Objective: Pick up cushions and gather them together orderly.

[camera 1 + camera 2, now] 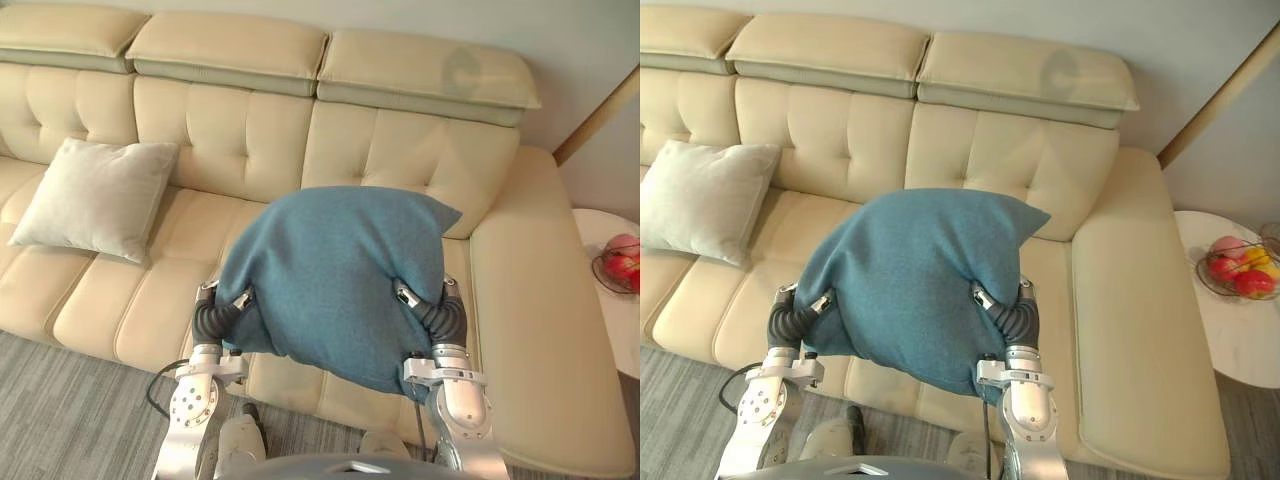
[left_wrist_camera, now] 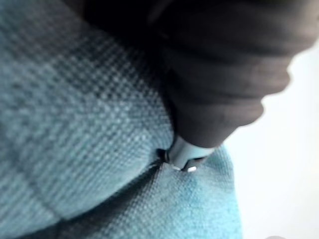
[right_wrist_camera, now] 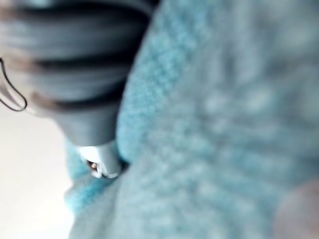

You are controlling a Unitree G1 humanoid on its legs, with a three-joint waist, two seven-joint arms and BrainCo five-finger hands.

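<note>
Because the left hand [image 1: 220,312] and right hand [image 1: 441,316] press its sides, the blue cushion [image 1: 330,270] hangs above the sofa [image 1: 520,300]. Neither hand's opening can be told.

Sofa seat [image 1: 190,250] seemingly bare; white cushion [image 1: 95,195] far left.

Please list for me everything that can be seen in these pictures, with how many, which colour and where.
blue cushion: one, teal blue, held up between the two hands in front of the sofa seat
cream cushion: one, off-white, leaning on the sofa back at the left
sofa: one, cream, tufted, across the scene
side table: one, white, round, right of the sofa
wire basket: one, dark, on the side table
fruit: a few, red and yellow, in the wire basket
carpet: one, grey, before the sofa
left hand: one, pressed into the blue cushion's left side
right hand: one, pressed into its right side
</note>
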